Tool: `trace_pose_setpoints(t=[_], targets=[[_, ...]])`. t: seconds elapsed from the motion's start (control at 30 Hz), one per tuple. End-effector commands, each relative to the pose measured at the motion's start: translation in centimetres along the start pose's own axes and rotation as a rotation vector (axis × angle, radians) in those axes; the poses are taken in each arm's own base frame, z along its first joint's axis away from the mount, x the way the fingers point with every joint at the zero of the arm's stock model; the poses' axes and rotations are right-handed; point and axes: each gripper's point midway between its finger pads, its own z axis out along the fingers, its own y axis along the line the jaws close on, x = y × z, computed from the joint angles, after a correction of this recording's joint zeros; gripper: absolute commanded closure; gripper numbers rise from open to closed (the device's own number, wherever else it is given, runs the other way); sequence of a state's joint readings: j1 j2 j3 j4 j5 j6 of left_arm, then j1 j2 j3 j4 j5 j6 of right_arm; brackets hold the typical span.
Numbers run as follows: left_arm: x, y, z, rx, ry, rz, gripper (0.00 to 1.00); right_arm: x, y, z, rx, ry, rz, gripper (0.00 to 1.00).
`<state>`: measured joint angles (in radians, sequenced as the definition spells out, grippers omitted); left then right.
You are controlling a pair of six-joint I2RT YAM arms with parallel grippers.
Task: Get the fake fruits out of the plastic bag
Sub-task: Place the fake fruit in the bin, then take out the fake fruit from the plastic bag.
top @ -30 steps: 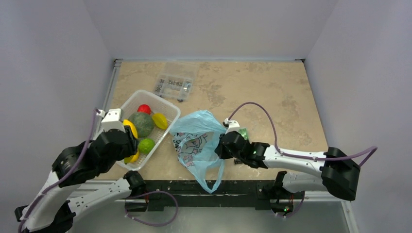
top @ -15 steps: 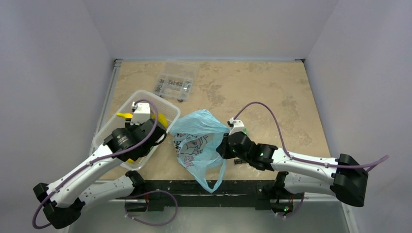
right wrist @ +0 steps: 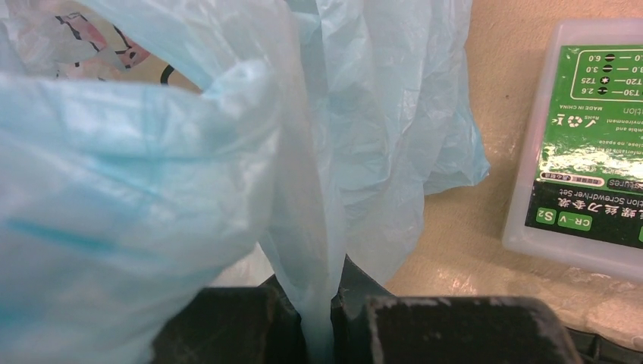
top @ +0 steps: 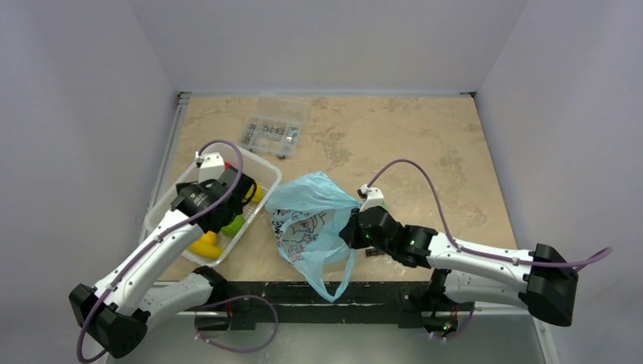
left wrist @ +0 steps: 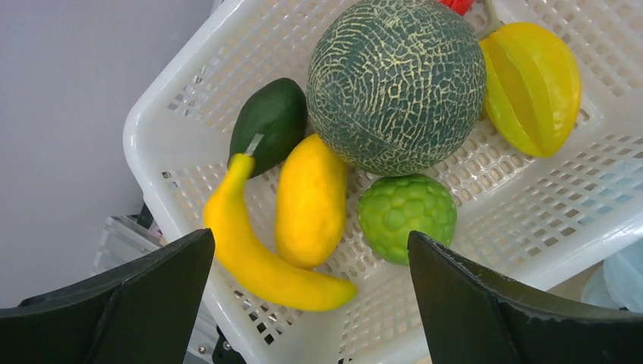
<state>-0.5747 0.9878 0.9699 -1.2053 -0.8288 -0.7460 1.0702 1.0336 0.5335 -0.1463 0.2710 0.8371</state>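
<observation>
The light-blue plastic bag lies crumpled at the table's near middle, its cartoon print facing up. My right gripper is at its right edge, shut on a fold of the bag's film. What the bag holds is hidden. My left gripper hangs open over the white mesh basket with nothing between its fingers. Under it lie fake fruits: a banana, a yellow mango, a bumpy green fruit, a dark avocado, a netted melon and a yellow starfruit.
A clear compartment box stands at the back, beyond the basket. A flat case with a green label lies just right of the bag, by my right wrist. The left wall runs close along the basket's rim.
My left arm has moved lower over the basket's fruits, and its jaws have opened wide. My right gripper keeps its hold on the bag and has barely shifted.
</observation>
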Motion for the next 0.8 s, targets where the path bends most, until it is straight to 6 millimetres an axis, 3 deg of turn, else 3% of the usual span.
trace_pose_setpoints(t=[0.0, 0.17, 0.53, 0.67, 0.77], targets=[[-0.6, -0.3, -1.0, 0.073, -0.013, -0.114, 0.00, -0.3, -0.1, -0.1, -0.004, -0.020, 0.012, 1.00], [0.4, -3.7, -4.3, 0.414, 0.046, -0.124, 0.03, -0.3, 1.3, 0.1, -0.066, -0.003, -0.016, 1.00], [5.1, -9.6, -12.1, 1.024, 0.253, -0.079, 0.00, 0.8, 2.8, 0.7, -0.145, 0.046, -0.040, 1.00], [5.7, -12.5, -14.8, 1.246, 0.323, -0.169, 0.10, 1.0, 3.4, 1.1, -0.167, 0.047, -0.038, 1.00], [6.2, -14.2, -16.3, 1.311, 0.336, -0.145, 0.15, 1.4, 3.5, 1.4, -0.169, 0.059, -0.037, 1.00]])
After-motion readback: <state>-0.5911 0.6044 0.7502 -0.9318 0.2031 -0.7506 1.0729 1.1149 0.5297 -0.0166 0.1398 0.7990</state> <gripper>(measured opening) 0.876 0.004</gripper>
